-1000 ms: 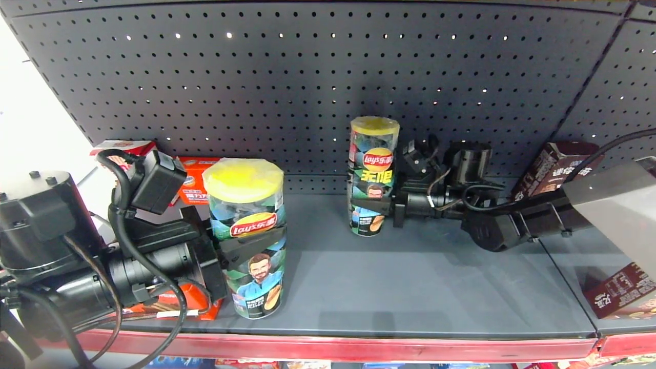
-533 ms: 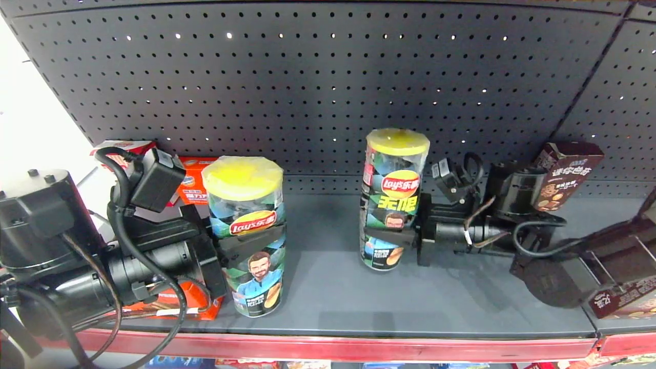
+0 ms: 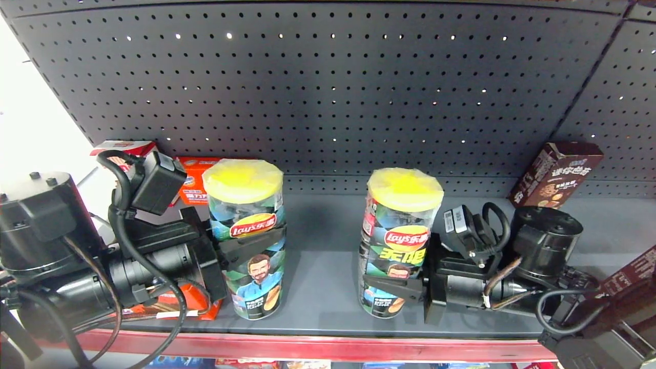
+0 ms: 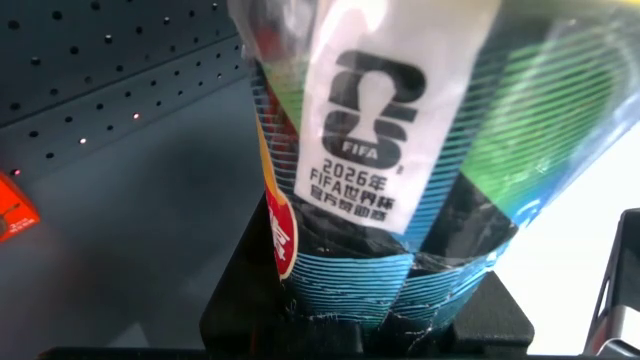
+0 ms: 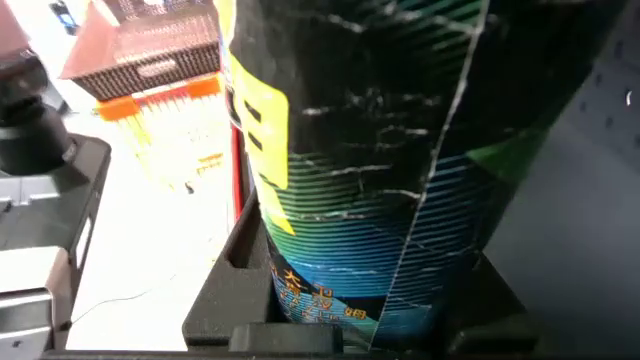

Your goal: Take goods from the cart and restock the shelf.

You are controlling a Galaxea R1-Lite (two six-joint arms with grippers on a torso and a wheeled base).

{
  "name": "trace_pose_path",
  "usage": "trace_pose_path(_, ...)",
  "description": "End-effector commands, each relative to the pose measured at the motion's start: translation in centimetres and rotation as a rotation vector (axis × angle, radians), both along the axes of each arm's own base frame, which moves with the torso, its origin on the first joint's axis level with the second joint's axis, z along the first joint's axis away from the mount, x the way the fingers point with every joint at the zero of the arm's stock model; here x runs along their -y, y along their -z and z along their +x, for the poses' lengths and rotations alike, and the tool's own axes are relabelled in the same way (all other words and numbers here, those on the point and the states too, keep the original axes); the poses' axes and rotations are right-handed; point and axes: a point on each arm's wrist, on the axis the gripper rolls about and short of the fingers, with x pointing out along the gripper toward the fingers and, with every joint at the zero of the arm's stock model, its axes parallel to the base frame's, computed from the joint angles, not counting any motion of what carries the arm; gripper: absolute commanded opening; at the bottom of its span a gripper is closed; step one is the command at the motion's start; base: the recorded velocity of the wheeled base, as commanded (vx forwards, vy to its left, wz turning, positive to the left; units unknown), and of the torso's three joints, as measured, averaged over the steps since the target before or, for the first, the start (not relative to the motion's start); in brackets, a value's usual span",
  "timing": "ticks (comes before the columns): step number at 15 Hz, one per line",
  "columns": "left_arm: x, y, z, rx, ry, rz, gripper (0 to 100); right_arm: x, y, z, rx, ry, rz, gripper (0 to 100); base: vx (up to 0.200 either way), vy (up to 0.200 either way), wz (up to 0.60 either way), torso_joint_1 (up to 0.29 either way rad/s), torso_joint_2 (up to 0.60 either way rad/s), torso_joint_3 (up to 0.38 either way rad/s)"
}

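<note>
Dark grey pegboard (image 3: pixel 328 102) backs a grey shelf board (image 3: pixel 328 266) edged in front with a red strip (image 3: pixel 328 348). Two tall chip cans with yellow lids stand upright near the front edge, well apart. The left gripper (image 3: pixel 251 250) is clamped round the middle of the left chip can (image 3: pixel 246 236); one black finger crosses its front and the other is hidden behind it. The right gripper (image 3: pixel 392 281) grips the right chip can (image 3: pixel 400 241) low on its body in the same way, far finger hidden. Whether either base presses on the board or sits just above it cannot be told.

An orange box (image 3: pixel 190 302) lies under the left arm, mostly covered, and more orange boxes (image 3: pixel 193 179) at the back are partly blocked by the wrist. A brown biscuit box (image 3: pixel 556 174) leans on the pegboard at the right; a second brown box (image 3: pixel 633 274) is cut off by the edge.

From the left wrist, the left chip can (image 4: pixel 390 170) shows a white printed panel that faces away from the head camera. From the right wrist, the right chip can (image 5: pixel 390 170) shows its black, blue and green back, its top cut off.
</note>
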Motion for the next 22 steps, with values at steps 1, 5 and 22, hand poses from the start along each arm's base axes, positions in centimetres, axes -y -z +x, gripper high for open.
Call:
trace_pose_path(1,0.0,0.0,0.0,0.001,0.0,0.0,0,-0.2,1.7,0.1,-0.033,-0.003,-0.023,0,0.0,0.0,0.0,0.0,0.0,0.0)
trace_pose_path(5,0.0,0.0,0.0,-0.001,0.0,0.0,0,-0.3,1.9,0.3,-0.036,0.001,-0.023,0,0.0,0.0,0.0,0.0,0.0,0.0)
trace_pose_path(22,-0.1,0.5,-0.3,-0.016,0.0,0.008,0,0.5,1.7,1.2,-0.009,0.032,-0.009,100,0.0,0.0,0.0,0.0,0.0,0.0)
